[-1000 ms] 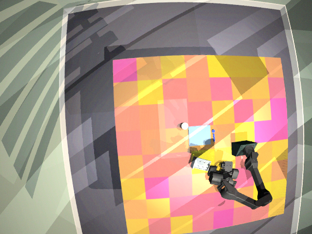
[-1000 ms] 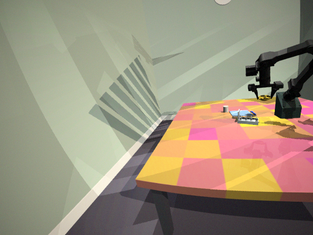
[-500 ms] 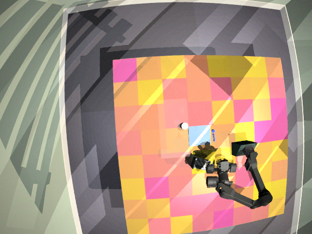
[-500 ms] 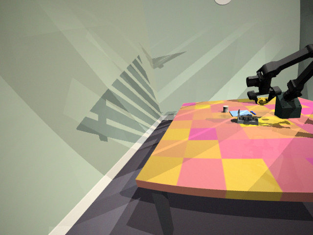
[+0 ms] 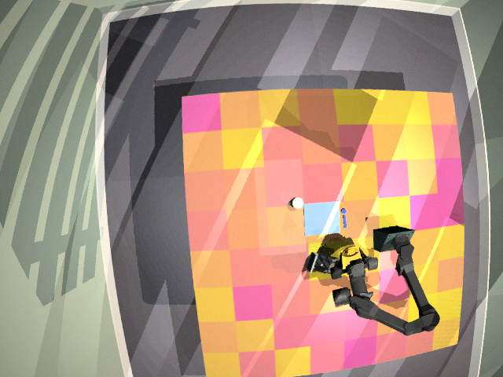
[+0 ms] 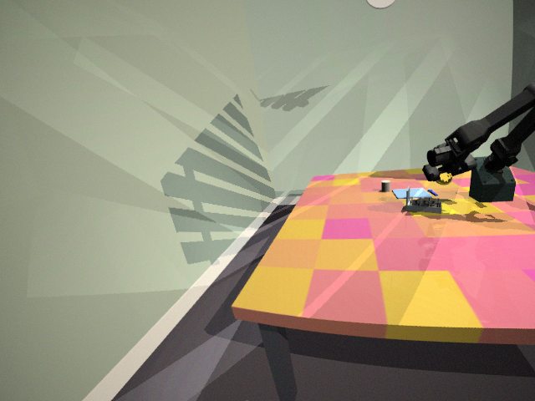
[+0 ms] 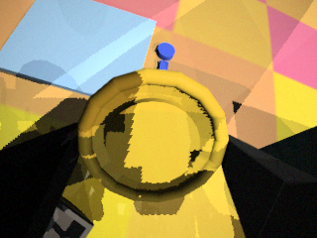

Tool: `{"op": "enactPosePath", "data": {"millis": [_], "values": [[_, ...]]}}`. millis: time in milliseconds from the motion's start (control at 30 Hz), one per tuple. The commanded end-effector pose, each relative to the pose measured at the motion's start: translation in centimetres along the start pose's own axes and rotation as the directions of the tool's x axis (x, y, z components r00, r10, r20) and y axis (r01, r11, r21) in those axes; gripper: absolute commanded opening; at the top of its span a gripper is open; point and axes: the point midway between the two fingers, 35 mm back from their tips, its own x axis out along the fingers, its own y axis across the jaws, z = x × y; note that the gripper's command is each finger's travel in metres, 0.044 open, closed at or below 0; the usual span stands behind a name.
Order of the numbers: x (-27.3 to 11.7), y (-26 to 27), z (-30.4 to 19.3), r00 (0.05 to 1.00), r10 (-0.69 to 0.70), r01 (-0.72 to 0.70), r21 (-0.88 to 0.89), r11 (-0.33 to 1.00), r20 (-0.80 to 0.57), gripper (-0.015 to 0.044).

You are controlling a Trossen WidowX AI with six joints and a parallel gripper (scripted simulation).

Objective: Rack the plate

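The round yellow plate (image 5: 350, 253) (image 6: 445, 177) (image 7: 159, 141) is held above the table, tilted. My gripper (image 5: 352, 254) (image 6: 445, 175) (image 7: 153, 136) is shut on the plate, with one black finger at each side of its rim in the wrist view. The small grey dish rack (image 5: 324, 264) (image 6: 425, 205) (image 7: 69, 223) stands on the table, left of the plate in the top view, with its taller end wall on the far left. The wrist view shows only a corner of it at the lower left. The plate is clear of the rack's slots.
A light blue square sheet (image 5: 321, 219) (image 6: 405, 193) (image 7: 84, 40) lies behind the rack. A blue spoon-like piece (image 5: 344, 221) (image 6: 432, 192) (image 7: 165, 52) lies beside it. A white cylinder (image 5: 297, 203) (image 6: 385, 186) stands at the sheet's other side. The dark arm base (image 5: 381, 239) (image 6: 492, 189) is at the right.
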Motion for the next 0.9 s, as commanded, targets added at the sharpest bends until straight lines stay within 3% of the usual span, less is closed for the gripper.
{"op": "enactPosePath", "data": {"millis": [0, 433, 867], "values": [[0.4, 0.3, 0.0, 0.996, 0.042, -0.039, -0.037, 0.999, 0.076, 0.0], [1.2, 1.6, -0.9, 0.932, 0.222, -0.174, -0.184, 0.967, 0.287, 0.0], [0.7, 2.6, -2.3, 0.796, 0.439, -0.323, -0.321, 0.89, 0.417, 0.0]]}}
